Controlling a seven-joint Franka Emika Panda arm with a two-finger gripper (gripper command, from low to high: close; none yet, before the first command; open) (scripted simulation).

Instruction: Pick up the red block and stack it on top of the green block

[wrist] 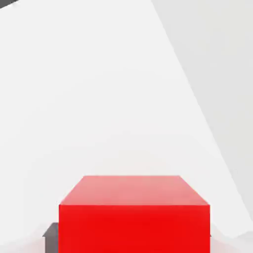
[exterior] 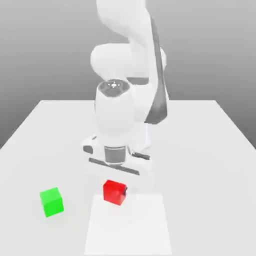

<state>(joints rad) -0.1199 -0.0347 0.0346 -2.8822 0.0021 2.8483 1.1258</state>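
Though the red block sits on the surface right under the arm's claw, I cannot tell how wide the claw stands. The block looks stiff, light, smooth-faced — best pinched across opposite flat sides — with the green block near, toward the exterior view's left.

The big white robot arm stands at the back and bends forward and down. Its top part curves over like a bent neck. The round wrist points straight down. Under the wrist sits a flat hand piece, a little tilted. The pincer hangs below it, very low, right at the red block. In the hand view a small dark bit of one finger peeks out beside the block.
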